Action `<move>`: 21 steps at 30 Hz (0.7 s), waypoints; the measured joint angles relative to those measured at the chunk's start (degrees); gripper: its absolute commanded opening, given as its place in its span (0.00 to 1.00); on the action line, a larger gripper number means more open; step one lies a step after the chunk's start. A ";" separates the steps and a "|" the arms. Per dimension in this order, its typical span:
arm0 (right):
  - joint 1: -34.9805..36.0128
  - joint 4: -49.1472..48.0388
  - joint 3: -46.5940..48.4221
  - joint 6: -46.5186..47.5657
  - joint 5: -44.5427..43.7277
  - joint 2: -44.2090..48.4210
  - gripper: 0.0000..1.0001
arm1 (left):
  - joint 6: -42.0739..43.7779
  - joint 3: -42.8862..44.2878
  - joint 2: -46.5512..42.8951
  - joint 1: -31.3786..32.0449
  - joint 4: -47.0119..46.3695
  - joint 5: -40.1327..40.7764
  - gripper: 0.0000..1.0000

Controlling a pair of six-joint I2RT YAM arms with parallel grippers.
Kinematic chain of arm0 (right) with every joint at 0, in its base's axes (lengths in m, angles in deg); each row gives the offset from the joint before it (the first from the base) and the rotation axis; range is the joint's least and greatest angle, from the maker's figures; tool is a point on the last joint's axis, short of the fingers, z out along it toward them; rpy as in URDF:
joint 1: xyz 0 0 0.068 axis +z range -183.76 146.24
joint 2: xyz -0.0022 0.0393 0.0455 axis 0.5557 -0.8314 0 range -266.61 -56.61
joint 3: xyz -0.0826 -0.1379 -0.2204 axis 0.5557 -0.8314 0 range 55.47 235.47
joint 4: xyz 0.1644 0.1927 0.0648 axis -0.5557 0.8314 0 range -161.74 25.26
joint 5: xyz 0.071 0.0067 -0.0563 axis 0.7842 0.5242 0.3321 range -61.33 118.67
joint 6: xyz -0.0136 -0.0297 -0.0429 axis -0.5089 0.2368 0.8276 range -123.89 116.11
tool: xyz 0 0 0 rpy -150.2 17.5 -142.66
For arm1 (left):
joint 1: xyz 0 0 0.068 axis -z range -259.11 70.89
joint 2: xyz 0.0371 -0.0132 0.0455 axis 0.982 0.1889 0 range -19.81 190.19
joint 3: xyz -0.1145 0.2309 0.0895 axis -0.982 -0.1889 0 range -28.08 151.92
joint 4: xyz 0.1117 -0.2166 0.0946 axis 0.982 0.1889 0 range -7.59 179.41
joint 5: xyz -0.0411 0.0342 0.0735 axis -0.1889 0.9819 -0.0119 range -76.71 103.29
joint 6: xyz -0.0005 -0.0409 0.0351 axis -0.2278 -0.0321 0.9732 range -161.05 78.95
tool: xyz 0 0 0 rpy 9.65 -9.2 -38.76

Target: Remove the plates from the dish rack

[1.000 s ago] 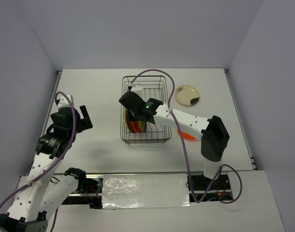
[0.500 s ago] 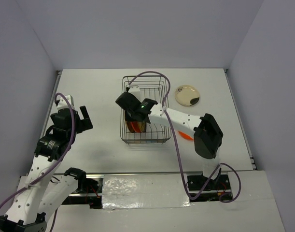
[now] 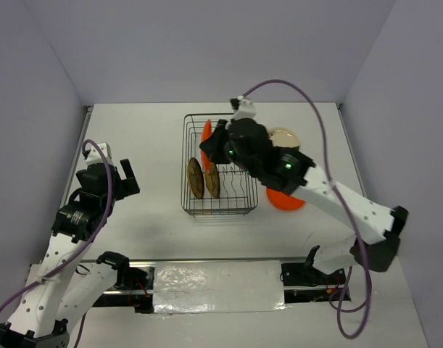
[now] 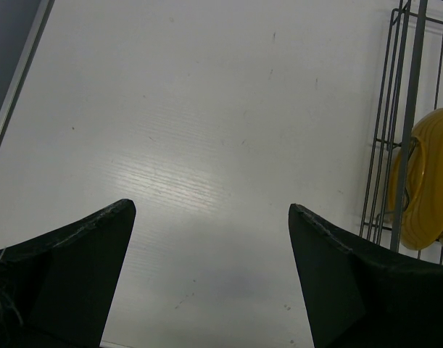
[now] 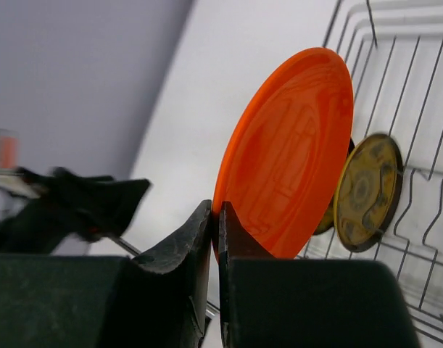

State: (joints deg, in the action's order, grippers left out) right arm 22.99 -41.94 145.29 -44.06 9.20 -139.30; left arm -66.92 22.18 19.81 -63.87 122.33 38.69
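Observation:
My right gripper (image 3: 213,148) is shut on the rim of a bright orange plate (image 3: 206,138), holding it on edge above the left side of the dish rack (image 3: 244,177). In the right wrist view the fingers (image 5: 215,212) pinch the orange plate (image 5: 290,152) at its lower edge. Two brown-yellow plates (image 3: 195,177) (image 3: 212,181) stand upright in the rack. The left gripper (image 3: 124,178) hangs open over bare table left of the rack, with nothing between its jaws (image 4: 212,210).
An orange plate (image 3: 285,199) lies flat on the table right of the rack. A cream plate (image 3: 283,139) lies behind it, partly hidden by my right arm. The rack's wire wall (image 4: 395,130) and a yellow plate (image 4: 431,181) show at the left wrist view's right edge.
The right gripper closed on the orange plate inside the rack and lifted it up and toward the back. The right arm swung wide to the right. The left arm stayed put.

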 measured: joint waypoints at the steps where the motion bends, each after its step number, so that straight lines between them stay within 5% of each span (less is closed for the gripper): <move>1: 0.00 -0.13 -0.07 0.48 -0.46 3.02 0.04 | 0.00 0.00 0.00 0.07 0.02 0.09 0.99; 6: -3.50 2.03 -4.20 2.89 -4.37 15.87 0.00 | -0.22 0.00 0.00 0.07 0.35 1.03 0.99; 12: -20.70 10.78 -23.91 5.22 -10.38 26.62 0.00 | -1.33 1.38 0.66 0.09 2.54 1.86 1.00; 16: -26.58 14.91 -35.54 8.00 -9.88 26.29 0.00 | -3.54 5.95 3.87 0.20 5.57 2.73 0.99; 21: -28.68 13.75 -37.70 10.71 -7.82 21.66 0.00 | -5.66 11.28 10.88 0.39 6.25 0.85 1.00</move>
State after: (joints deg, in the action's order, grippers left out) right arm -5.69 -28.19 107.59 -33.35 1.38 -117.64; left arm -72.58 33.46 30.69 -63.47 128.58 39.55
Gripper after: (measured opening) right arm 0.112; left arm 0.994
